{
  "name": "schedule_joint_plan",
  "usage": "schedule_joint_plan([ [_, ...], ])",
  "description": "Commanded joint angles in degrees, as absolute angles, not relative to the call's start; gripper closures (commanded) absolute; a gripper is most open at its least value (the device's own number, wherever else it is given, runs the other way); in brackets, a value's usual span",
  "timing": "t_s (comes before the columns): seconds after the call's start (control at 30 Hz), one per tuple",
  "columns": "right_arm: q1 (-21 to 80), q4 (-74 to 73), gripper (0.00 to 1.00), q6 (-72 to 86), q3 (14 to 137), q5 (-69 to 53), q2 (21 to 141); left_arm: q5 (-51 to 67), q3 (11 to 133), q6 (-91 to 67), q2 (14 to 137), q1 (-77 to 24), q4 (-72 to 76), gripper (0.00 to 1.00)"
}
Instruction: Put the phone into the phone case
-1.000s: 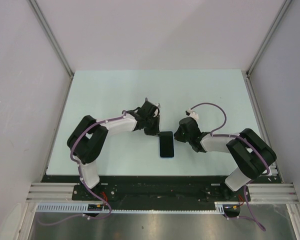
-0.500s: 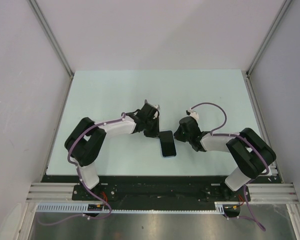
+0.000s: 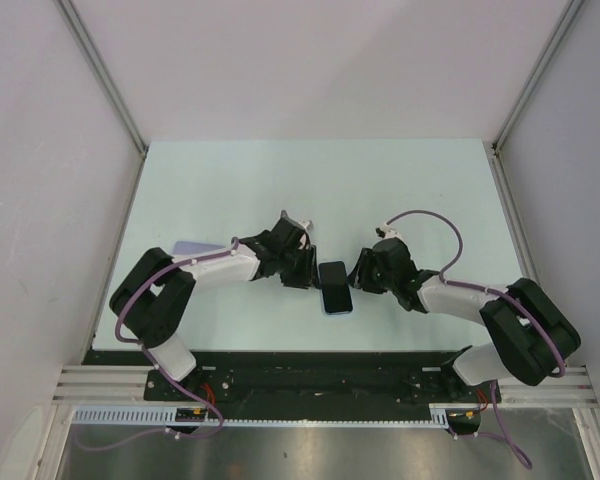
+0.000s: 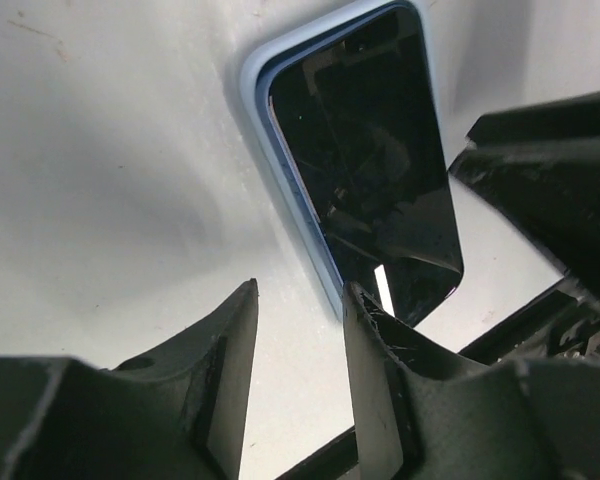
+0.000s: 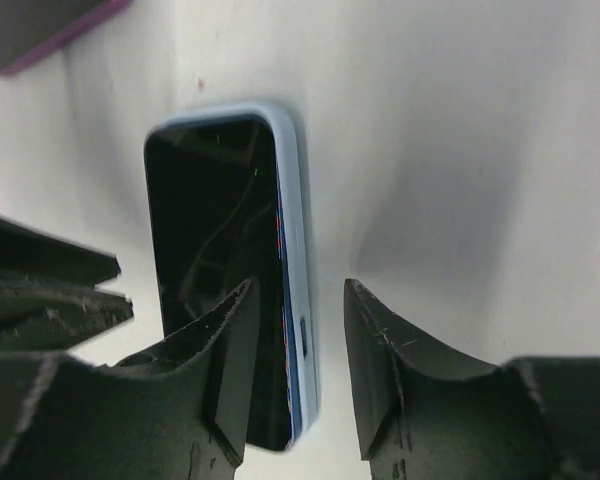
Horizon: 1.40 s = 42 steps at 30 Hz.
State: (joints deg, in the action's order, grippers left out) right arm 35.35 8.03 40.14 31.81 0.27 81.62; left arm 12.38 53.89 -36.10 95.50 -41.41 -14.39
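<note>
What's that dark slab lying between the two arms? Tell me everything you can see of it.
It is a phone, a slim rectangle with rounded corners and a glossy black screen that is dark. It lies flat, screen up, on the pale table, seated in a light blue case whose rim frames it; one long edge may sit slightly proud. The left claw and right claw flank it with open jaws, neither gripping it.

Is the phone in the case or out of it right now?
In: the blue case wraps around the phone in both wrist views; whether fully seated, cannot tell.
</note>
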Motion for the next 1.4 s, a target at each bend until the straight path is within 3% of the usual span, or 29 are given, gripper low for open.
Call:
schedule_joint_plan([
  [0.0,34.1,12.91,0.54,37.97,28.48,-7.64,78.84,15.55,53.97,-37.44,96.41,-41.48,-10.64,0.56],
  [0.37,30.76,20.91,0.36,35.95,23.38,-16.43,77.08,16.17,55.63,-38.93,99.93,-41.04,-9.14,0.62],
  [0.6,29.0,27.5,0.32,37.97,23.38,-21.18,82.52,18.28,56.16,-39.64,103.18,-41.04,-8.0,0.81],
  [1.0,28.92,38.31,0.32,45.08,23.38,-31.98,88.5,24.78,54.84,-41.57,104.15,-40.61,-4.48,0.91],
  [1.23,28.39,48.5,0.46,50.08,23.2,-41.03,91.05,27.59,53.0,-43.68,103.18,-39.99,-2.11,0.89],
  [1.37,28.04,51.59,0.47,50.54,23.2,-41.84,93.6,27.95,52.73,-43.24,102.75,-39.82,-1.93,0.88],
])
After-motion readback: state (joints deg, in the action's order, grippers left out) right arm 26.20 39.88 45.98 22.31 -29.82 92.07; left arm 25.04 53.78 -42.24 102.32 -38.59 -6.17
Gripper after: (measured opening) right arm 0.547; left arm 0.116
